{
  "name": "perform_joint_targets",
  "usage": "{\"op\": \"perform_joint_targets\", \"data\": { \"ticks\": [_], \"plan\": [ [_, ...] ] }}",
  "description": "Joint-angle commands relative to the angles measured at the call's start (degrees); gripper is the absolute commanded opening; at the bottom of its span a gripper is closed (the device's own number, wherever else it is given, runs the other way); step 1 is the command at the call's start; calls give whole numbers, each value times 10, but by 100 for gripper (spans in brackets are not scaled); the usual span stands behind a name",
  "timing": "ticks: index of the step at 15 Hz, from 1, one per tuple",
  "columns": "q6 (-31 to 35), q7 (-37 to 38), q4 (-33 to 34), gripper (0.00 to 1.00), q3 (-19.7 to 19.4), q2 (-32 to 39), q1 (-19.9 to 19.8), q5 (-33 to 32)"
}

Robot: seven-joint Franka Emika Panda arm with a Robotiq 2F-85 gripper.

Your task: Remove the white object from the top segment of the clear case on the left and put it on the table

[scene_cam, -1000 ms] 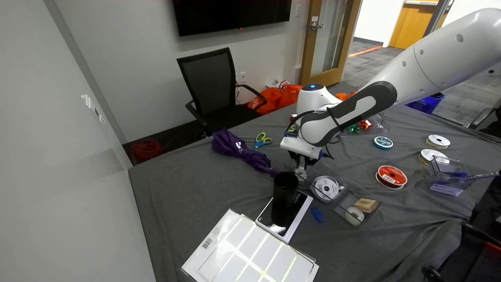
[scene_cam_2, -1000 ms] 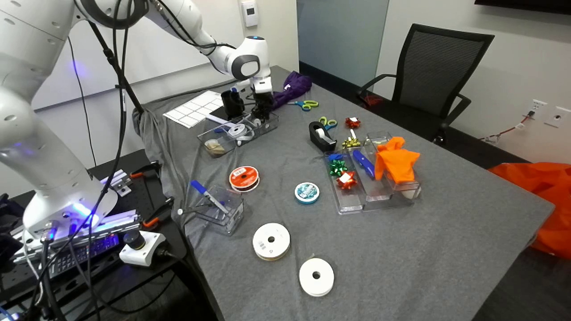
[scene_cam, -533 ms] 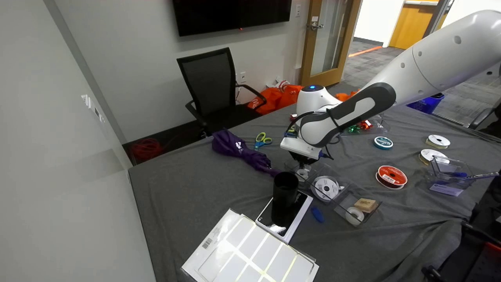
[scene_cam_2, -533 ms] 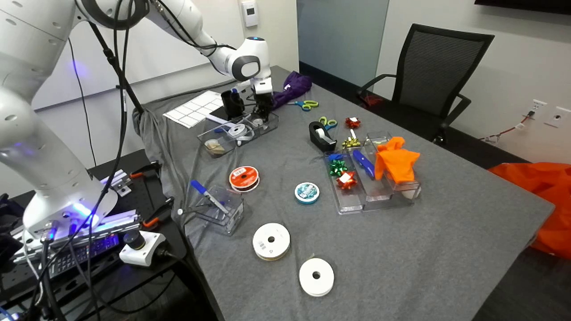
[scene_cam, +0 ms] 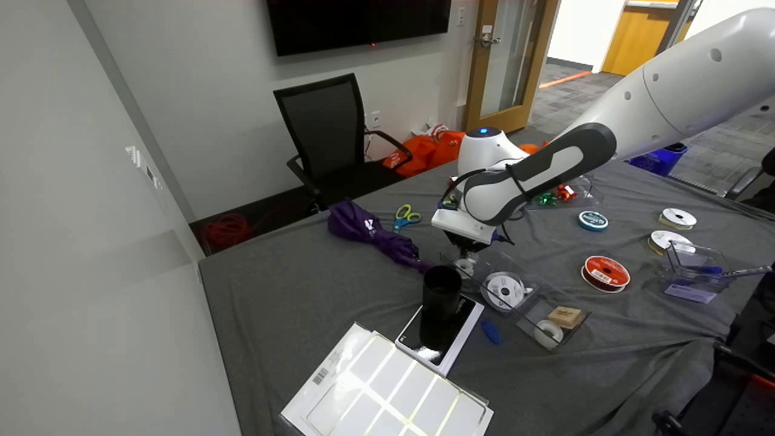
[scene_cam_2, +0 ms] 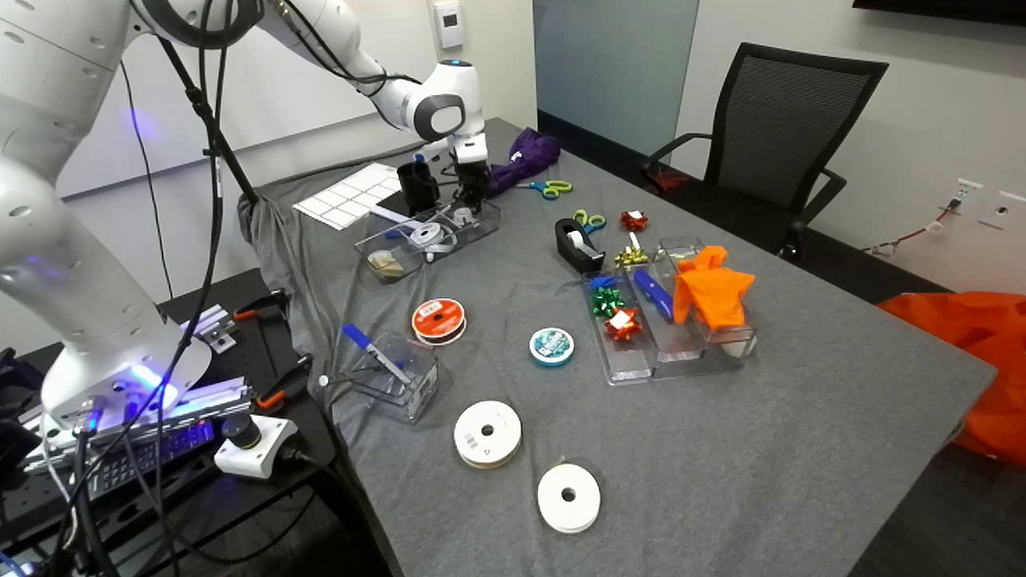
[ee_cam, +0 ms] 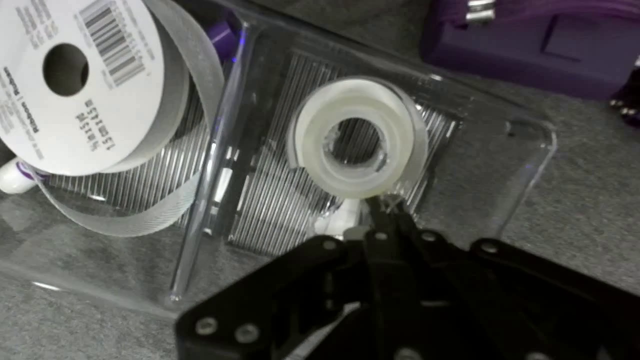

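Observation:
A white tape roll (ee_cam: 320, 135), which looks to have clear plastic around it, is in the end compartment of the clear case (ee_cam: 197, 235). It also shows in both exterior views (scene_cam: 465, 266) (scene_cam_2: 463, 215). My gripper (ee_cam: 390, 207) points down into that compartment, fingers close together at the roll's near edge. Crinkled clear plastic shows between the fingertips, and the roll partly covers one tip. The gripper looks shut on the roll's edge or its clear holder. In both exterior views the gripper (scene_cam: 465, 249) (scene_cam_2: 471, 200) is right above the roll, fingertips mostly hidden.
A white ribbon spool (scene_cam: 504, 292) fills the middle compartment. A tan block (scene_cam: 566, 317) and another white roll (scene_cam: 548, 333) are in the far-end one. A black cup (scene_cam: 442, 290) stands close beside the case. A purple umbrella (scene_cam: 375, 236) and scissors (scene_cam: 404, 218) lie nearby on the grey cloth.
The gripper went down a little, then came up slightly. The tape roll shifts slightly upward with it in both exterior views. The case and the other items have not moved.

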Motion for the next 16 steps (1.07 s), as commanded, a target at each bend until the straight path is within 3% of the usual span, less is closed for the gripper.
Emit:
{"op": "perform_joint_targets", "data": {
  "ticks": [1, 9, 16],
  "plan": [
    [5, -19, -45, 1, 9, -49, -6, 12],
    [-25, -81, -92, 1, 12, -129, -28, 9],
    [-92, -265, -138, 1, -10, -194, -69, -40]
  ]
}}
